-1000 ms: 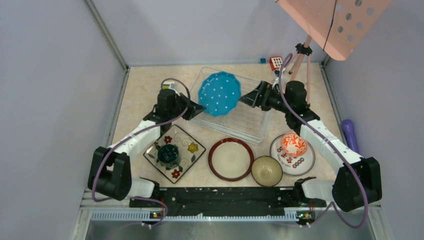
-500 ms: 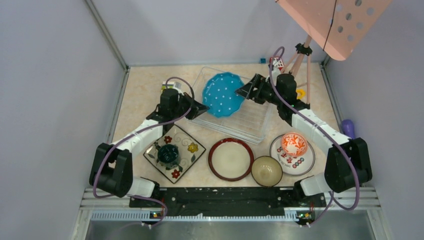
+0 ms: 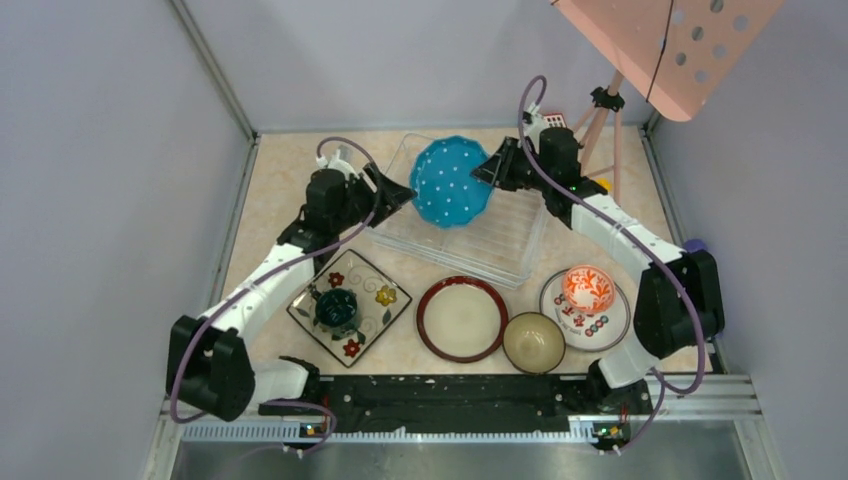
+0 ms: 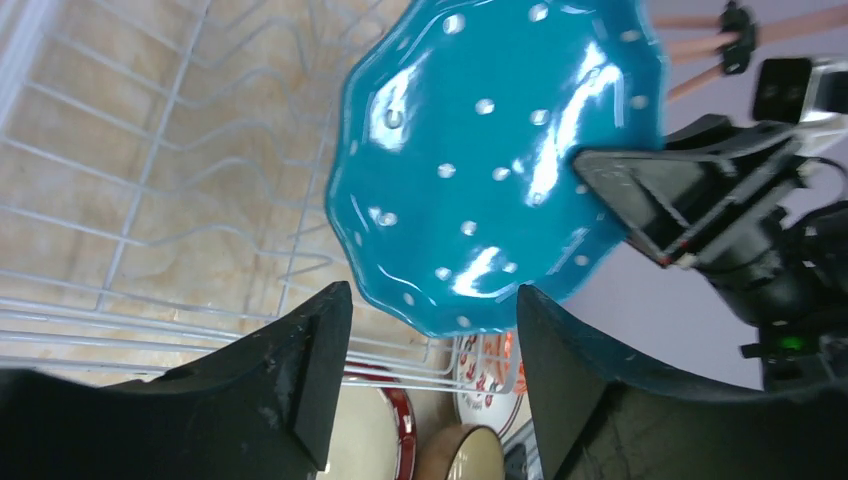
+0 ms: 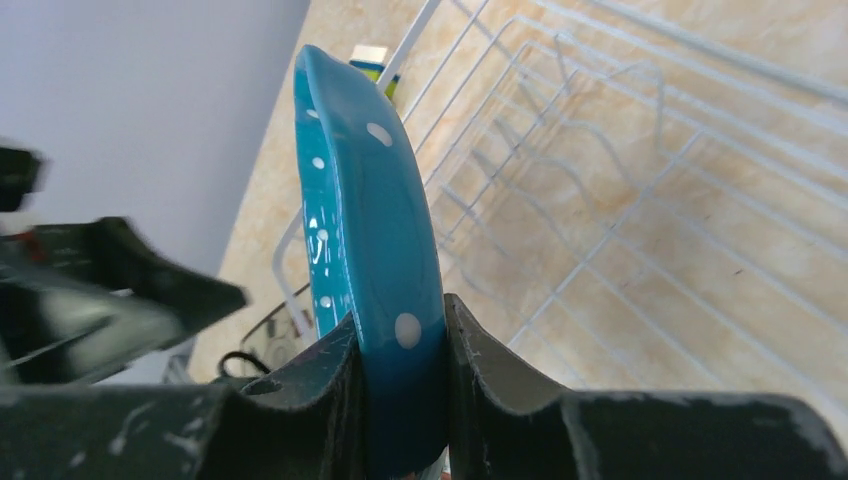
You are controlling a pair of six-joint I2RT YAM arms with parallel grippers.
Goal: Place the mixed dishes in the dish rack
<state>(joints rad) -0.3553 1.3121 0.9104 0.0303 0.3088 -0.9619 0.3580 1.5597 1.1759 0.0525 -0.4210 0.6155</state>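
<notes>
Blue plate (image 3: 450,182) hangs tilted over the rack (image 3: 500,240) at upper centre, its rim clamped in the right hand (image 3: 484,172), left hand (image 3: 405,194) spread open beside it; six other dishes (image 3: 461,318) sit on the table (image 3: 285,185) below, none racked yet.

The left arm (image 3: 262,285) runs from its base at the near left of the bench diagonally forward and inward, its wrist turned to point right, toward the middle. The left jaws stand wide apart and grip nothing, with the rim of the plate (image 3: 452,181) close before their tips. The right arm (image 3: 612,225) rises from its base at the near right, folds at the elbow and reaches forward and left, its wrist pointing left. The right jaws are pressed tight on the plate's edge, one on each face.
</notes>
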